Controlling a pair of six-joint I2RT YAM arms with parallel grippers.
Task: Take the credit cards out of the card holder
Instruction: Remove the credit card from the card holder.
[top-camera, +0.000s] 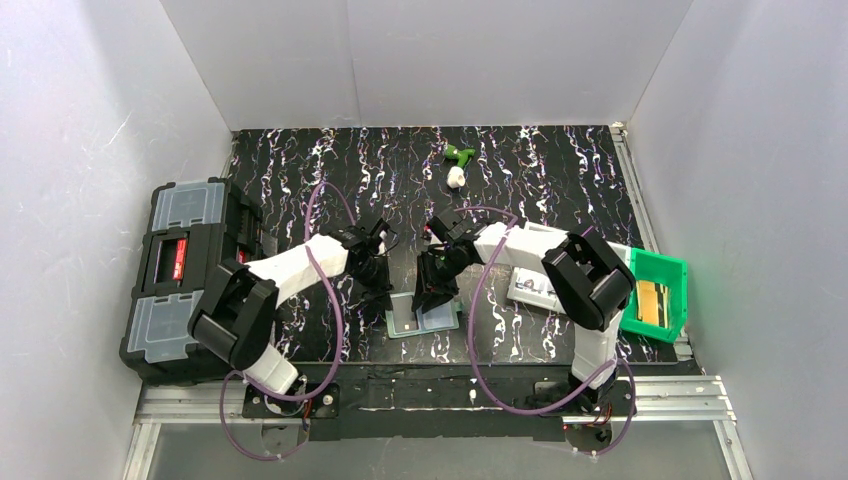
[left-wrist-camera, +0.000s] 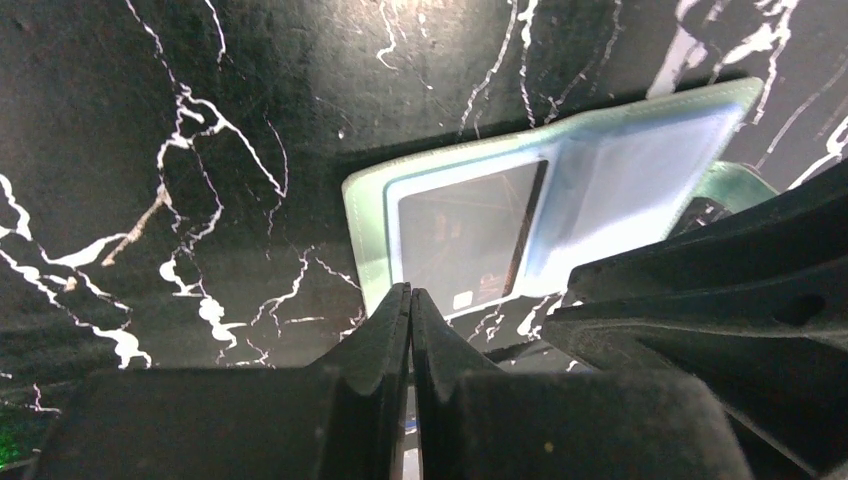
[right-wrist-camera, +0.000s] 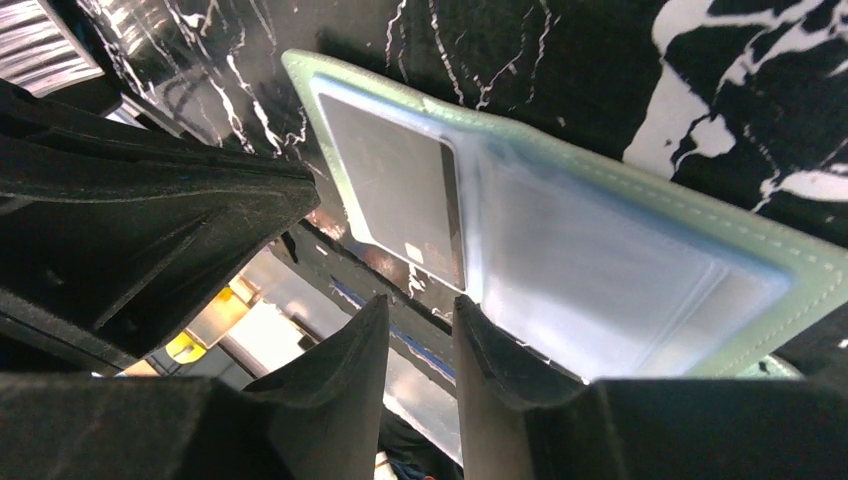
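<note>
The card holder (top-camera: 443, 320) lies open and flat near the table's front edge, grey-green with clear inner pockets (left-wrist-camera: 640, 170) (right-wrist-camera: 620, 270). One dark credit card (left-wrist-camera: 465, 235) (right-wrist-camera: 395, 185) sits inside its left pocket; the right pocket looks pale and I cannot tell what it holds. My left gripper (left-wrist-camera: 411, 292) (top-camera: 383, 300) is shut, its tips at the holder's near left edge, with nothing showing between them. My right gripper (right-wrist-camera: 422, 303) (top-camera: 432, 300) stands over the holder's middle with a narrow gap and nothing between its fingers. One of its fingers (right-wrist-camera: 500, 350) overlaps the right pocket's edge.
A black toolbox (top-camera: 185, 275) stands at the left. A green bin (top-camera: 655, 290) sits at the right, with a white tray (top-camera: 530, 288) beside it. A small green and white object (top-camera: 458, 160) lies at the back. The table's front edge (top-camera: 440, 372) runs just below the holder.
</note>
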